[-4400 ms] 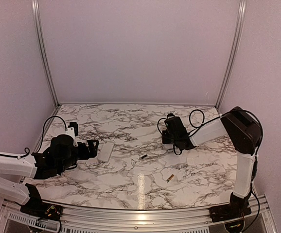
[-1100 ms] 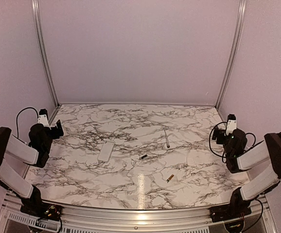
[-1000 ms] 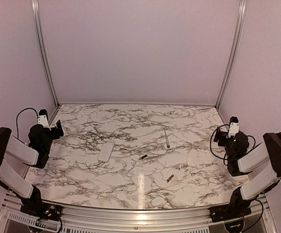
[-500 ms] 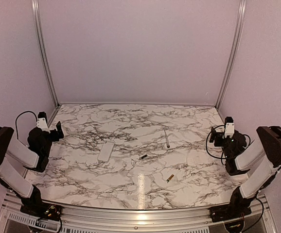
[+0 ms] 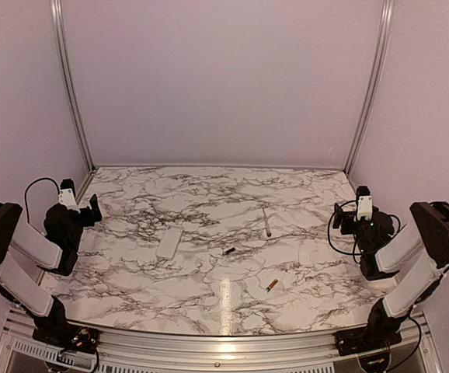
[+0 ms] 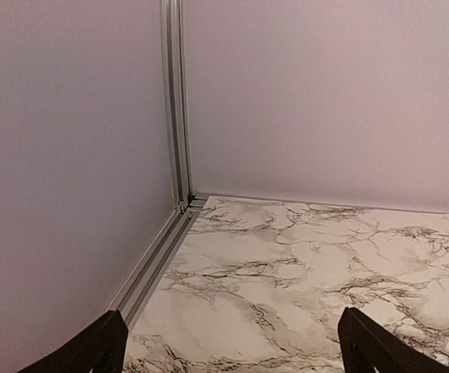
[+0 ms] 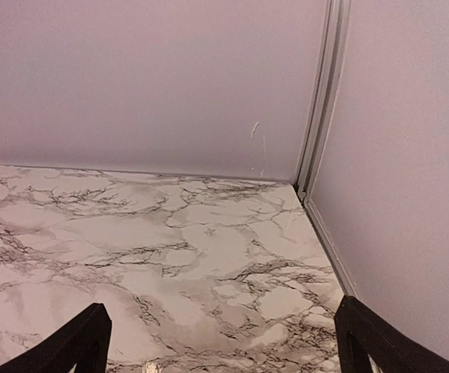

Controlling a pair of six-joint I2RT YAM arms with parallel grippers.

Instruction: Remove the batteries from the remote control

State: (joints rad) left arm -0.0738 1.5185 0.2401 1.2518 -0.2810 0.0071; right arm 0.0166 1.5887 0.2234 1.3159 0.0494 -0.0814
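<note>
Remote control [image 5: 168,243] lies flat on bench [image 5: 209,194], left of centre. Both batts are out on the marble: dark battery [image 5: 228,251] near remote's right side, not touching; orange-gold battery [image 5: 272,286] further right, nearer front edge. Grey rod [image 5: 266,222] lies behind them, apart. Left gripper [image 6: 228,346] & right gripper [image 7: 221,338] are both spread wide and empty, at opposite bench sides, well apart from everything.

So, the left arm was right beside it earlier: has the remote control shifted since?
No. The remote control lies on the same veins of the table, equally far from the left post; only the left gripper has withdrawn leftward.
</note>
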